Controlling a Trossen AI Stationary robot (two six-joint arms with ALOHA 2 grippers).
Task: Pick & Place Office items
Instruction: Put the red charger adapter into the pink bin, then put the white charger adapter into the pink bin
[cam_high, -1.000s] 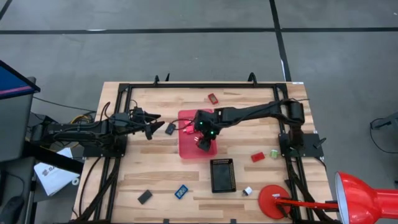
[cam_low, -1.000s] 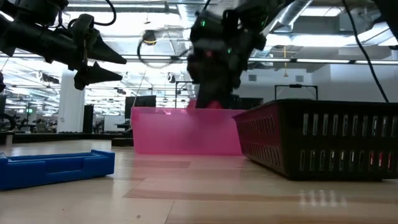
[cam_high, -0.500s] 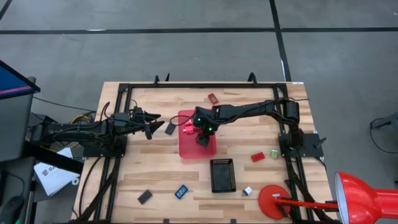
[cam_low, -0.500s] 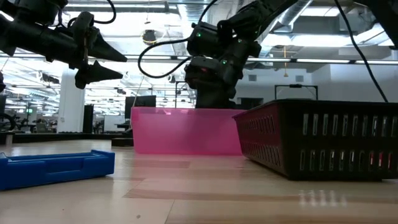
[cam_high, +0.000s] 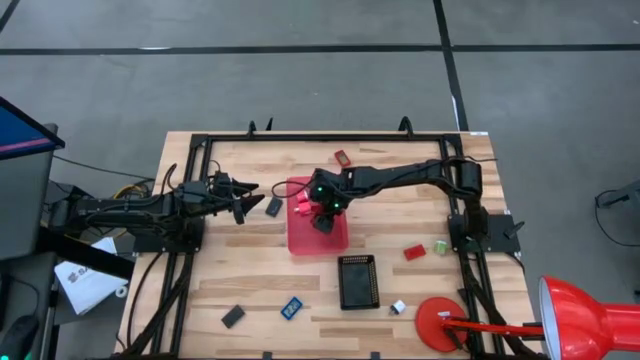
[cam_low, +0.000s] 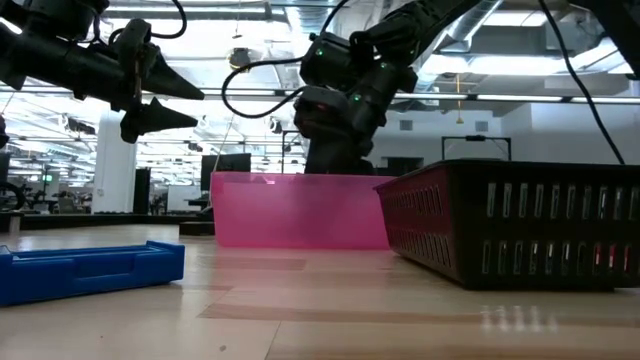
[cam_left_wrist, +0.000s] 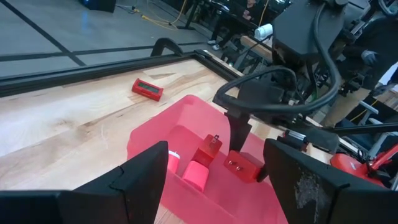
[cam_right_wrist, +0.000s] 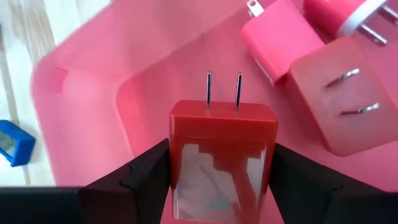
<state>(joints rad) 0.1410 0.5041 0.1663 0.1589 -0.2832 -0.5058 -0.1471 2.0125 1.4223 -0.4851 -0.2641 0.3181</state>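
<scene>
My right gripper (cam_high: 321, 221) reaches down into the pink-red tray (cam_high: 300, 243) and is shut on a red plug block (cam_right_wrist: 222, 155). Three more red and pink plug blocks (cam_right_wrist: 336, 102) lie on the tray floor beside it. My left gripper (cam_high: 249, 205) is open and empty above the table, left of the tray, near a black piece (cam_high: 273, 207). Other small pieces lie on the wood: red (cam_high: 342, 157), red (cam_high: 413, 252), green (cam_high: 440, 247), silvery-white (cam_high: 398, 307), blue (cam_high: 291, 308), black (cam_high: 232, 316). My right gripper pinches the red plug block by two opposite side faces (cam_right_wrist: 179, 163) between its two fingers (cam_right_wrist: 140, 183). The fingers come from above, pointing down. The block's two metal prongs (cam_right_wrist: 224, 92) stick out beyond the fingertips. The block sits low inside the tray (cam_left_wrist: 242, 167); whether it touches the floor I cannot tell.
The black grid-patterned tray (cam_high: 357, 281) stands just near-side of the pink tray. A red desk lamp (cam_high: 585, 320) with its round base (cam_high: 440, 325) is at the near right corner. Black frame rails (cam_high: 200, 150) run along the table's edges.
My right gripper has gone down into the pink tray with the red plug block, drifting a little toward the table's far left. The block, which showed above the tray wall in the low view, is now below it. My left gripper has kept still.
</scene>
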